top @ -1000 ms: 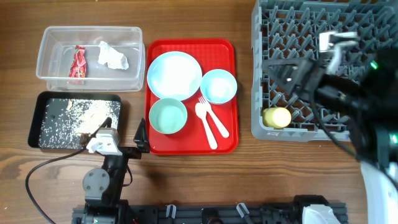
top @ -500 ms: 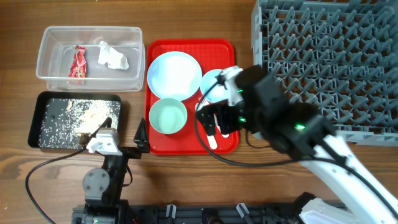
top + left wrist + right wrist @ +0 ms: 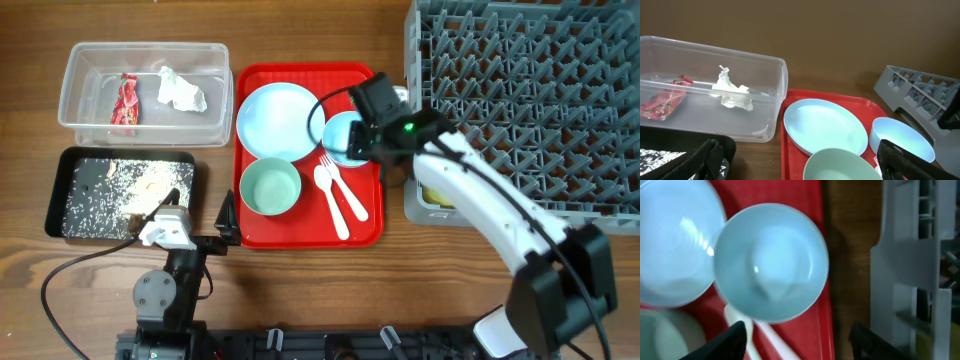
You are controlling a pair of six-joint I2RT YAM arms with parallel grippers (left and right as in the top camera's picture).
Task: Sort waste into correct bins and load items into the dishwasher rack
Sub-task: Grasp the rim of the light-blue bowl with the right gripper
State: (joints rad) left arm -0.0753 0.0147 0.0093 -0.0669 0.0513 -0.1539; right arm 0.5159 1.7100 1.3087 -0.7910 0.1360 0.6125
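Jaws of right gripper (image 3: 801, 339) spread above light-blue bowl (image 3: 771, 262).

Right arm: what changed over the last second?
It swung left off the dishwasher rack, crossed to the red tray, and its open, empty right gripper now hangs over the light-blue bowl. The left gripper and all else stayed put.
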